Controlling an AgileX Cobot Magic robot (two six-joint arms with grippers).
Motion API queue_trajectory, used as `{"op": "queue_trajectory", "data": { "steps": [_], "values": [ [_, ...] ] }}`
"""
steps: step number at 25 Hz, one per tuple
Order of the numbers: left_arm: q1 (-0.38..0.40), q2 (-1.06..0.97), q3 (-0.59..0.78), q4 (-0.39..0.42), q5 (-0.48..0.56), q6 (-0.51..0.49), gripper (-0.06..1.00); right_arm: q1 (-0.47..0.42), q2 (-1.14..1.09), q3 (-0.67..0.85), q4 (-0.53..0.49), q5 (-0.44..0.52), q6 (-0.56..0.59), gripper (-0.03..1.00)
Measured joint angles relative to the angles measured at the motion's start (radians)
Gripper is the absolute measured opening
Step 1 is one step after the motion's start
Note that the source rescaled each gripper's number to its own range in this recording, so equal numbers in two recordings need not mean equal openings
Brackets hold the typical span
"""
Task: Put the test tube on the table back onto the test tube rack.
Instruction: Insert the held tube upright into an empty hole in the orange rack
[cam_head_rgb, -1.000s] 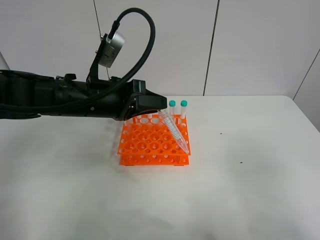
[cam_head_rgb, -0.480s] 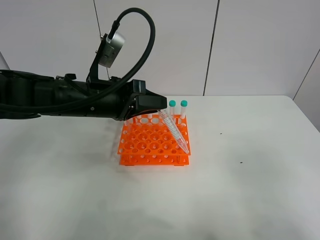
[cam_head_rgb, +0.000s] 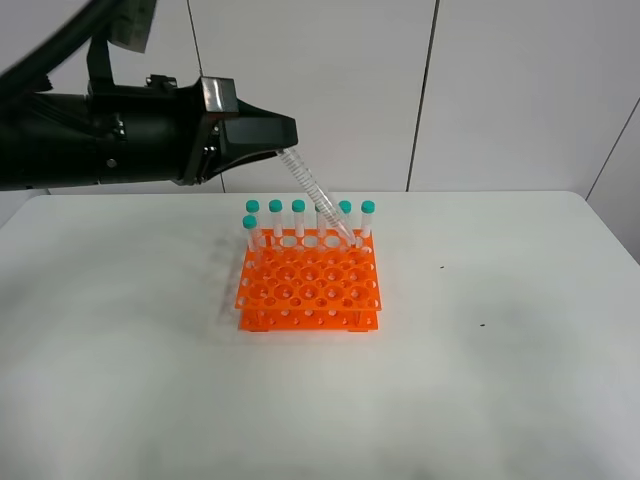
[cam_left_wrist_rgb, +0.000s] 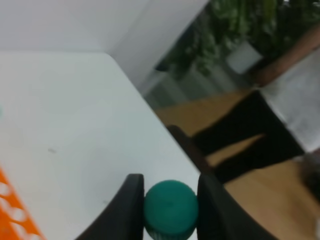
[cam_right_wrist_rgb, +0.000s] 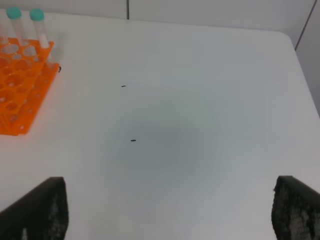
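Plain room.
I see pale wall panels (cam_head_rgb: 510, 90) with dark seams across the top, a wooden floor (cam_left_wrist_rgb: 280, 202) (blurred greenery (cam_left_wrist_rgb: 235, 30) beyond).

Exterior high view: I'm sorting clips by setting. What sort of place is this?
Probably a robotics test bench mimicking lab work: an orange test tube rack of teal-capped tubes on a white table, plain panelled walls behind, and the left gripper holding a test tube.

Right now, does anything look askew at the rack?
Yes: the test tube in the left pincer slants steeply, tip down by the test tube rack's back row, while the other capped tubes there stand upright.
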Motion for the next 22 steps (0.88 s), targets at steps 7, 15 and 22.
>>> {"op": "queue_trajectory", "data": {
  "steps": [7, 15, 22],
  "values": [
    [0.000, -0.026, 0.000, 0.212, -0.182, 0.007, 0.01, 0.000, 0.000, 0.000, 0.000, 0.000, 0.000, 0.89],
    [-0.021, -0.026, 0.000, 0.960, -0.380, -0.477, 0.01, 0.000, 0.000, 0.000, 0.000, 0.000, 0.000, 0.89],
    [-0.119, 0.007, 0.038, 1.530, -0.575, -0.978, 0.01, 0.000, 0.000, 0.000, 0.000, 0.000, 0.000, 0.89]
  ]
}}
